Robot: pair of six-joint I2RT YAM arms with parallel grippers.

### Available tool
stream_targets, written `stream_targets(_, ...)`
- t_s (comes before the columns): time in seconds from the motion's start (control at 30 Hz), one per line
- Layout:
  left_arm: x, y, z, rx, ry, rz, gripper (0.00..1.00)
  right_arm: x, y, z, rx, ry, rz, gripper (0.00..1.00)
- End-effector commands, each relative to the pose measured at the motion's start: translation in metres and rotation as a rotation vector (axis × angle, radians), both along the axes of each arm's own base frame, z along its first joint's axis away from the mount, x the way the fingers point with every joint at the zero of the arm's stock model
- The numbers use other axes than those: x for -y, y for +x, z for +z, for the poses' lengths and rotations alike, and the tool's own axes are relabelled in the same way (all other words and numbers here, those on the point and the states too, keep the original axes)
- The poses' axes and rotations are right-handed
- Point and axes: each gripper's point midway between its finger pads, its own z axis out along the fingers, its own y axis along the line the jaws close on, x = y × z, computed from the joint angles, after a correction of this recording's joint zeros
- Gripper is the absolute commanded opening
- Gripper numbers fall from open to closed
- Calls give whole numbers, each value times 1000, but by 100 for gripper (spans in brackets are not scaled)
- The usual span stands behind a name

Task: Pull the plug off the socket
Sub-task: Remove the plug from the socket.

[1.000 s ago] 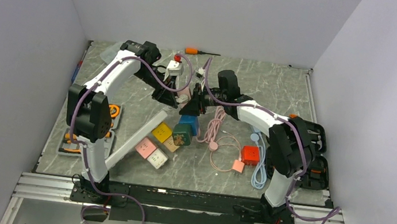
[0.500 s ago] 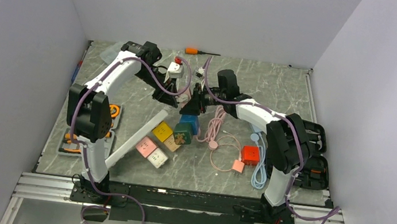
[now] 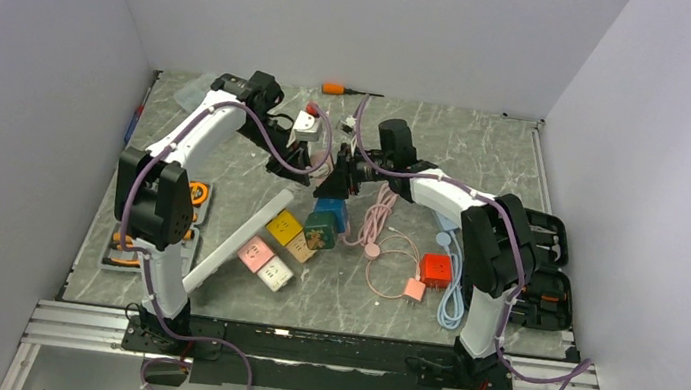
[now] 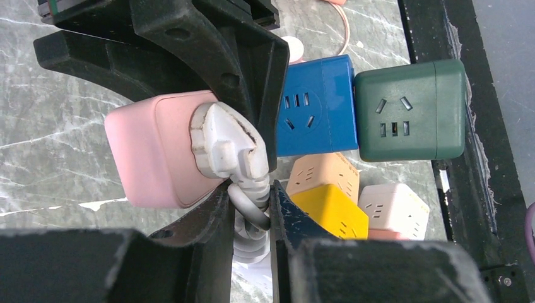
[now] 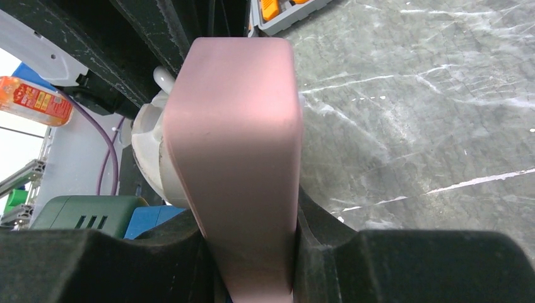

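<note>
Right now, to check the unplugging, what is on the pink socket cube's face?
A white plug sits against the pink socket cube, its cord pinched between the left fingers. Its prongs are covered, so how deep it sits cannot be told.

Orange-handled screwdriver (image 3: 335,88) at the far edge of the marbled grey table (image 3: 448,148); black open case (image 3: 553,273) at the right edge; tool tray with orange parts (image 3: 118,246) at the left edge. Near the table's middle, blue cube (image 4: 315,104) touching green cube (image 4: 410,110), with peach cube (image 4: 322,173), yellow cube (image 4: 331,211) and white cube (image 4: 394,208) just beside. Towards the right, coiled pink cable (image 3: 379,215), red cube (image 3: 435,268), small pink adapter (image 3: 414,289), light blue cable (image 3: 453,290)
</note>
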Motion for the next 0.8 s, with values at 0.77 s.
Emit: stream_targets(0.77, 17, -98, 61, -111, -131, -141, 0, 55, 113, 9, 59, 94, -410, 0)
